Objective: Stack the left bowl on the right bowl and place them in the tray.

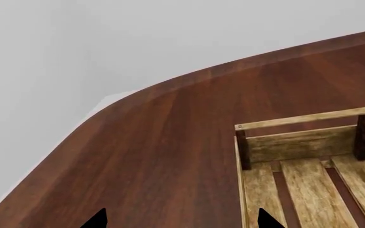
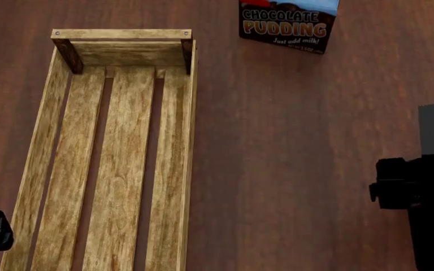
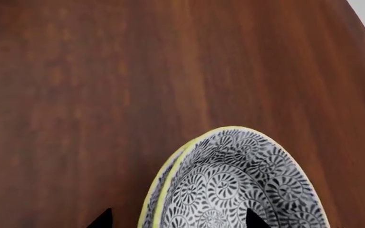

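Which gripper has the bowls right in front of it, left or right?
The right gripper: its wrist view shows the patterned bowls at its jaws. The left gripper faces only bare table and the tray's end.

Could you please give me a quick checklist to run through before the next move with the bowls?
1. Bowls stacked: ok, two rims nested.
2. Tray free of objects: ok in the part shown.
3. Right gripper holding the bowls: no, the fingertips are wide apart.
4. Left gripper holding nothing: ok, bare table and the tray's corner beneath.
5. Pudding box apart from the tray: ok.
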